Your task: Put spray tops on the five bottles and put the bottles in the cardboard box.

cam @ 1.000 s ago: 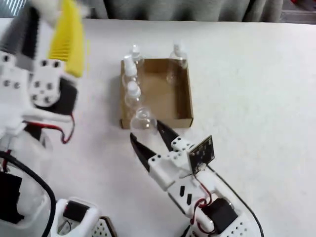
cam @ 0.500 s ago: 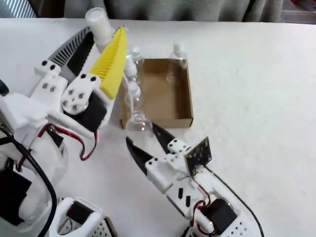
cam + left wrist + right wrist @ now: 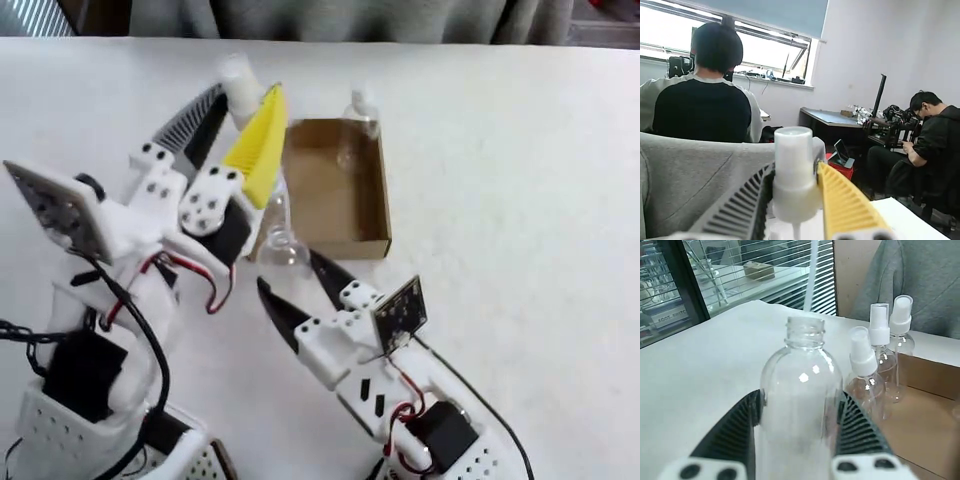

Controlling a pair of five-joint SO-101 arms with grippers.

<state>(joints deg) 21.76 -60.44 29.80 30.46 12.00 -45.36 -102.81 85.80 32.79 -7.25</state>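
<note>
Daylit workroom around a white table [image 3: 520,130]
Beyond the left gripper [image 3: 795,172]: a wide window [image 3: 670,35] under a blue blind [image 3: 765,12], a pale wall [image 3: 865,50] and a dark desk [image 3: 827,117] (daylight pours in), with grey cloth [image 3: 685,175] nearer.

Bright, even light on white table [image 3: 520,150]; shadows faint. Window [image 3: 660,30] blown out, probably daylight. Glints on bottle [image 3: 800,400].

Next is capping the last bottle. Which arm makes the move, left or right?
Left. The left gripper holds the spray top, and its dip tube hangs over the uncapped bottle. The right gripper just steadies that bottle upright.
</note>
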